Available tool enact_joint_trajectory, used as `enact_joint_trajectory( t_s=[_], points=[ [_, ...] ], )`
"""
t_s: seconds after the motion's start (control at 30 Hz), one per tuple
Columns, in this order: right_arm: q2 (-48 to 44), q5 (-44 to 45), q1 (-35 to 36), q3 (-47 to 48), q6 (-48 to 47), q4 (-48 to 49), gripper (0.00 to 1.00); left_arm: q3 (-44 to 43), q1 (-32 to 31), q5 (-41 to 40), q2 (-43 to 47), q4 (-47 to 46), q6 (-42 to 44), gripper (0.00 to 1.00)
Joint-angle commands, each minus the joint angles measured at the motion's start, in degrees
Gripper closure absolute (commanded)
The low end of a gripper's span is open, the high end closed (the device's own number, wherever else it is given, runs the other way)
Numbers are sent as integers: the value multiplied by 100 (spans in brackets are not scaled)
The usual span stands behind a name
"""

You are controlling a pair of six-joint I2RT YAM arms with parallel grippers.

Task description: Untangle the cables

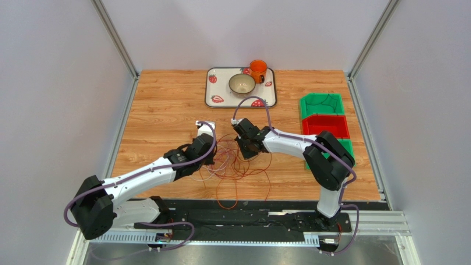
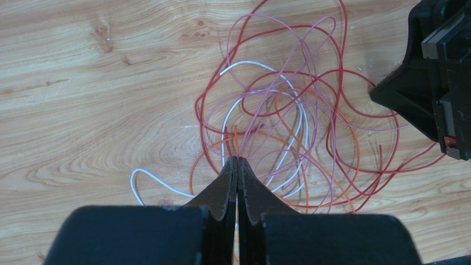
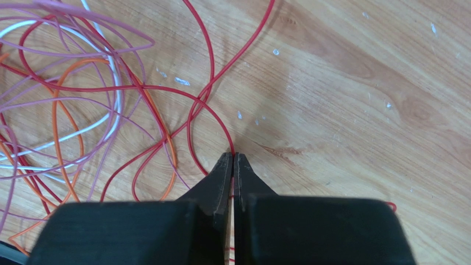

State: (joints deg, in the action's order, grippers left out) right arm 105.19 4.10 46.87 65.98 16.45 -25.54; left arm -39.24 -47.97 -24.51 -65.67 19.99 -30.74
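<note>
Overhead, two arms reach over a wooden table (image 1: 166, 105), and the cables (image 1: 237, 165) lie in one loose tangle between them, toward the near middle of the boards. The left gripper (image 1: 207, 148) stands at the heap's left edge and the right gripper (image 1: 250, 148) at its upper right. At the far edge sits one strawberry-patterned tray (image 1: 213, 94) carrying one bowl (image 1: 242, 84) and one orange cup (image 1: 257, 70). Along the right side are three bins in a row: a green bin (image 1: 320, 104), a red bin (image 1: 326, 126) and a second green bin (image 1: 348, 146) partly hidden by the right arm.

In the left wrist view, the left gripper (image 2: 237, 163) has its two fingers pressed together, with pink and orange strands of the cables (image 2: 287, 110) running into the tips. Four colours show in the loops: red, orange, white and pale pink. How many separate wires there are cannot be told. The right gripper (image 2: 437, 83) looms dark at the upper right, at the tangle's edge.

In the right wrist view, the right gripper (image 3: 233, 160) is likewise clamped, pinching one red cable (image 3: 207, 77) that runs into its tips. The rest of the cables (image 3: 72, 110) spread to the left on the wood.
</note>
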Motion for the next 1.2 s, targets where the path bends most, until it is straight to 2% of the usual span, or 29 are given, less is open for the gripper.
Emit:
enact_joint_trajectory(
  t_s=[0.0,0.1,0.23,0.53,0.73,1.0,1.17],
  points=[
    [204,267,41,170,69,-232,100,13,24,25,2,-215,-72,100],
    [116,389,50,284,87,-337,100,5,33,34,-51,-223,-64,100],
    [-278,530,111,766,34,-977,100,-66,33,78,-183,-215,-37,100],
    [-1939,1251,147,2356,-431,-1954,100,-224,33,122,-438,-136,-28,100],
    [-2783,1313,147,3069,-660,-1779,100,-233,33,122,-456,-135,-46,100],
    [-3171,1015,147,4571,-845,-1595,100,-259,33,113,-482,-109,-64,100],
    [-3084,821,147,5520,-994,-1392,100,-277,33,96,-508,-74,-81,100]
  ],
)
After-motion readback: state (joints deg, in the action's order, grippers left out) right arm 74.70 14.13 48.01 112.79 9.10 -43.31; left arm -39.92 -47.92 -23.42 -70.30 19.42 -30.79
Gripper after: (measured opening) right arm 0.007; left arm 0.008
